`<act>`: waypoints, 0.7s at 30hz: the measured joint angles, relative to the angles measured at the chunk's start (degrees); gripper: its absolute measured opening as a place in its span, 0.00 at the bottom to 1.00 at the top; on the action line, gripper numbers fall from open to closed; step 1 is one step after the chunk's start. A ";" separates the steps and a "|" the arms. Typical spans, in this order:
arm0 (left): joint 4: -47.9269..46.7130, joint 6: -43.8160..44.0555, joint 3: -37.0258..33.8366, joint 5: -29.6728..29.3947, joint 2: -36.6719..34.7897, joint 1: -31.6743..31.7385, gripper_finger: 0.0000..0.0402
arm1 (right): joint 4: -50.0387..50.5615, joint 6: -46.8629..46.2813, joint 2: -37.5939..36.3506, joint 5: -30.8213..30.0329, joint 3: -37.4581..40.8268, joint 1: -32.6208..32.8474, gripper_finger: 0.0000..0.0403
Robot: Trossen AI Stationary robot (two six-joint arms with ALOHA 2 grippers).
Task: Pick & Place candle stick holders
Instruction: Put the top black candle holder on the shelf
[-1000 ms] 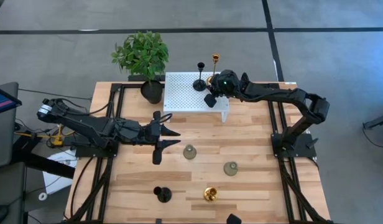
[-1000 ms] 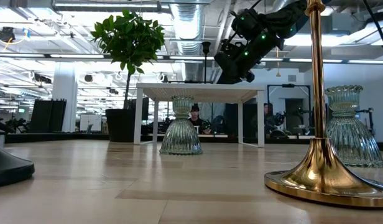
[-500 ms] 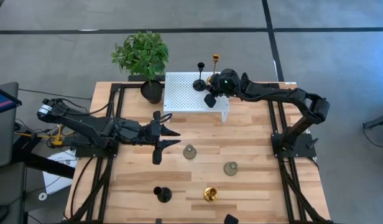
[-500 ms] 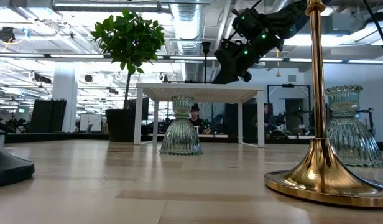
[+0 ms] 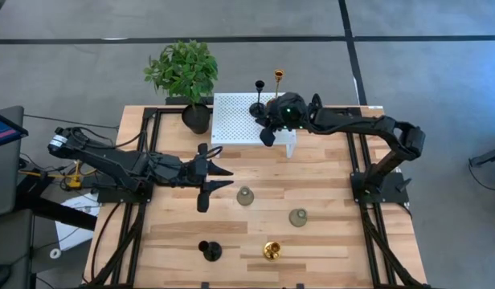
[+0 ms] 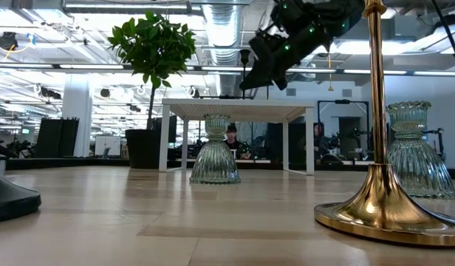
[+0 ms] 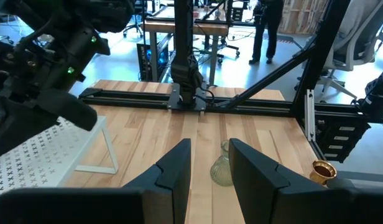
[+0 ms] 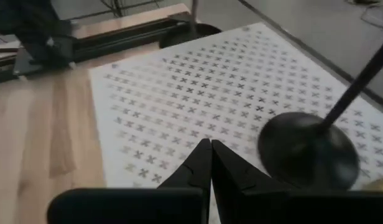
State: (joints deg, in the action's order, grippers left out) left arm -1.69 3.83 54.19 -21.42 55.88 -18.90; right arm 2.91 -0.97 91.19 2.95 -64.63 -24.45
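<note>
Your right gripper (image 5: 267, 135) hung shut and empty over the white stand (image 5: 231, 120), close to the black holder (image 5: 258, 103) and gold holder (image 5: 277, 88) already on it. So you were between placements. 4 holders waited on the table: 2 grey-green (image 5: 245, 196) (image 5: 298, 217), 1 black (image 5: 209, 250), 1 gold (image 5: 271, 250). Your left gripper (image 5: 219, 178) hovered part-open, empty, beside the nearer grey-green one. Next, I judged, a pick needed jaws spread and lowered around a stem.

Potted plant (image 5: 183, 76) beside white perforated stand (image 5: 239, 120)
</note>
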 joint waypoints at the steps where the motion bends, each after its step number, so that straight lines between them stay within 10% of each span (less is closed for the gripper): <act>1: 0.00 -0.03 0.00 0.00 0.00 0.00 0.27 | 0.10 0.02 0.44 -1.37 -0.41 0.55 0.00; 21: -0.04 -0.15 0.00 0.01 0.00 0.00 0.27 | 12.72 5.59 6.00 -10.73 -8.73 -0.37 0.00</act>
State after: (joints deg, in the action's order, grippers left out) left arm -1.74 3.68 54.19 -21.41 55.88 -18.90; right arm 15.63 4.62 97.18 -7.77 -73.35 -24.82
